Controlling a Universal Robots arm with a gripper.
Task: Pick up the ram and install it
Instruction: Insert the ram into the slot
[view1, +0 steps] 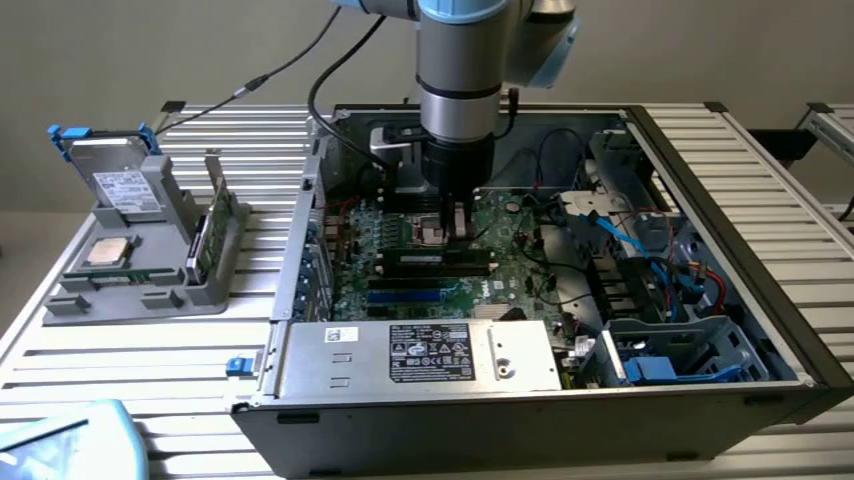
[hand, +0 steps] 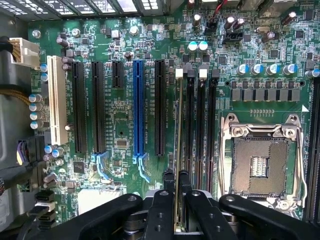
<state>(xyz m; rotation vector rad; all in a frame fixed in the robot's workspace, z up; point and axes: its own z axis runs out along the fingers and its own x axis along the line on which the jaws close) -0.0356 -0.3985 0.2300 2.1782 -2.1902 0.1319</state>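
The end effector (view1: 458, 224) is low inside the open computer case (view1: 534, 430), mid-frame in the exterior view. It pinches the ram (hand: 179, 145) by its upper edge. The stick hangs edge-down, parallel to the black memory slots (hand: 201, 130) beside the empty processor socket (hand: 260, 162), probably so it can be pressed straight in. Whether it is seated, I cannot tell.

I can read no word or number here. The black label (view1: 431, 352) on the power supply (view1: 320, 368) carries white print and symbols too small for me to make out. So do the white sticker (view1: 343, 335) beside it, the white label (view1: 123, 187) on the drive (view1: 104, 153) and the lettering on the board (hand: 125, 60).
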